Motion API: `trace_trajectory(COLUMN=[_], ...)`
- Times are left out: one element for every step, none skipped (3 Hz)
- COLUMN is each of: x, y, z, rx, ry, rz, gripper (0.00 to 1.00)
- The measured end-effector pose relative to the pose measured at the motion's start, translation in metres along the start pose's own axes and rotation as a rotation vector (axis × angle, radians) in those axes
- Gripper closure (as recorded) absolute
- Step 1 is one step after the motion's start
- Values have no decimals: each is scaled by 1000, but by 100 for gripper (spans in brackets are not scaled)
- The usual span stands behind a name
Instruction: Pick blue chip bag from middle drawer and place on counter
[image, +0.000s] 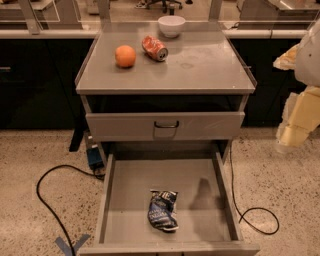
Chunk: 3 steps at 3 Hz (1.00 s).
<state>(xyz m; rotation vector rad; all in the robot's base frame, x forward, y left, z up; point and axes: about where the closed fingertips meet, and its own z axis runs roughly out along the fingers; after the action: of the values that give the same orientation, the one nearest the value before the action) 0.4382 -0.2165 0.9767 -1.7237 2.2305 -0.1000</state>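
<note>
The blue chip bag lies crumpled on the floor of the open middle drawer, near its front and a little left of centre. The counter is the grey cabinet top above, with low side rims. My gripper hangs at the far right edge of the camera view, outside the cabinet, to the right of the drawers and well above and right of the bag. It holds nothing that I can see. The arm casts a shadow on the drawer floor to the right of the bag.
On the counter are an orange, a crushed orange-red soda can and a white bowl at the back. The shallow upper drawer is closed. Black cables lie on the floor at both sides.
</note>
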Motion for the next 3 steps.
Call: trace_trajectory(x=[0,1,2], y=[0,3,14], z=[0,13,58], rx=[0,-15,-58], ry=[0,-28,-105], rz=[0,22,33], gripper=[0,0,0])
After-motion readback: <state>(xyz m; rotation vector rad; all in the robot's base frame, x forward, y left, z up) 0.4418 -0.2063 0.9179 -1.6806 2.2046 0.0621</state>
